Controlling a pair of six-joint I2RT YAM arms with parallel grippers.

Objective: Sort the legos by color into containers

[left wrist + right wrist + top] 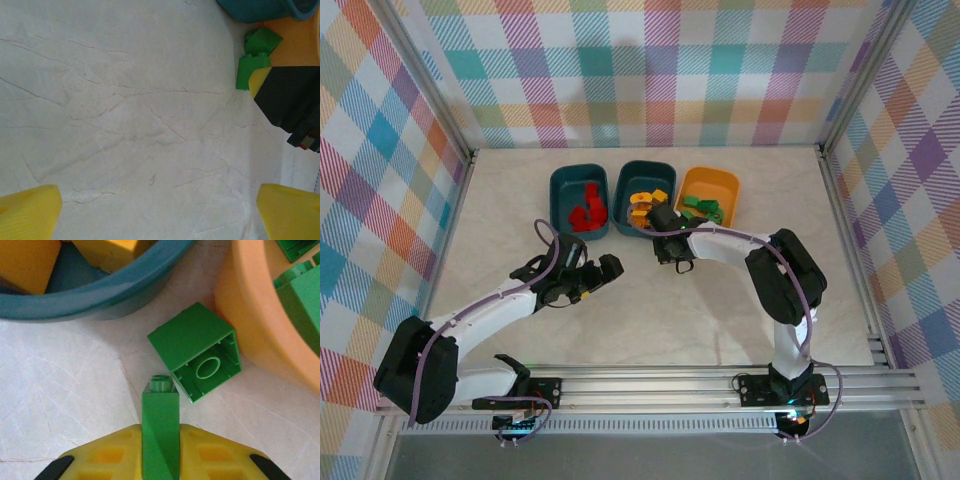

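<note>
The right arm rises from its base, folds at the elbow and reaches left across the table [720, 320], so the right gripper [160, 437] sits at the near edge of the tubs, in the gap between the middle teal tub [100, 300] and the orange tub [250, 335]. Its yellow fingers are clamped on a narrow green brick [160, 410], stud end pointing toward the tubs.

Just ahead of it a loose green brick [192, 347] lies on its side on the table with its hollow underside showing. It is close against the orange tub's wall, possibly touching; the angle makes that hard to tell.

The left arm stretches low and diagonally toward the centre. The left gripper [160, 210] hovers over bare table with its fingers spread wide and nothing between them.

The left teal tub [558, 195] holds red bricks [586, 212], the middle tub holds yellow bricks [30, 265], and the orange tub holds green bricks [300, 305]. Open tabletop runs along the near side of the tubs, and checked walls [380, 200] close the left, right and far edges.
</note>
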